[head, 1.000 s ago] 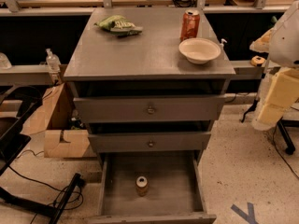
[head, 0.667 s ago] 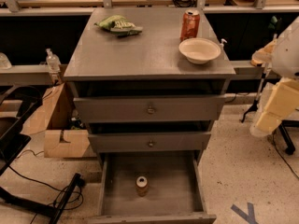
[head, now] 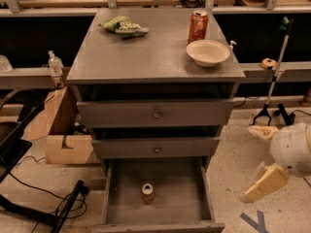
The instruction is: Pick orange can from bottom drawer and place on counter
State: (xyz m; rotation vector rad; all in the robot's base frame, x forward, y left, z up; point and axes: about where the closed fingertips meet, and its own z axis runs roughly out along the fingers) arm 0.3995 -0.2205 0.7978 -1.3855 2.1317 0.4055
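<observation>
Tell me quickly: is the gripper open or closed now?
Gripper: open, empty, right of the bottom drawer; orange can stands inside it.

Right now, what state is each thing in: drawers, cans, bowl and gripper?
Bottom drawer: pulled open.
Orange can: upright on the drawer floor.
Top drawer: shut.
Middle drawer: shut.
Soda can: upright on the counter.
Bowl: upright, empty.
Gripper: open, empty, right of the open drawer.

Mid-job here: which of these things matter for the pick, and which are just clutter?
Job: orange can upright in the bottom drawer; counter; hand, open, right of the drawer.
Clutter: red soda can, white bowl, green bag, cardboard box.
</observation>
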